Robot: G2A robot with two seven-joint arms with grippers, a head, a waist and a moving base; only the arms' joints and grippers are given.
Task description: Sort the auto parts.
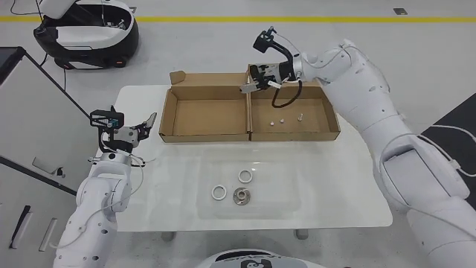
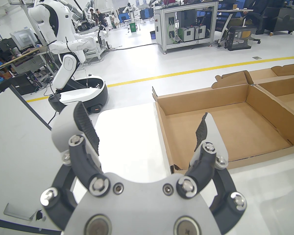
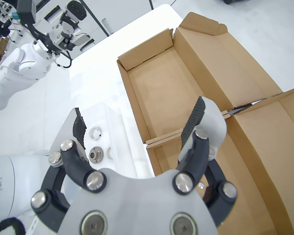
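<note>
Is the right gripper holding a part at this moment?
No: the right gripper is open with nothing between its fingers, above the cardboard boxes.

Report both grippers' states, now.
Left gripper: open, empty.
Right gripper: open, empty.

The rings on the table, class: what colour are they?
The rings are white, shown best in the top view.

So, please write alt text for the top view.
Two brown cardboard boxes stand together on a white table, the open right gripper above their shared wall. Two white rings and a grey metal hub lie in front.
</note>
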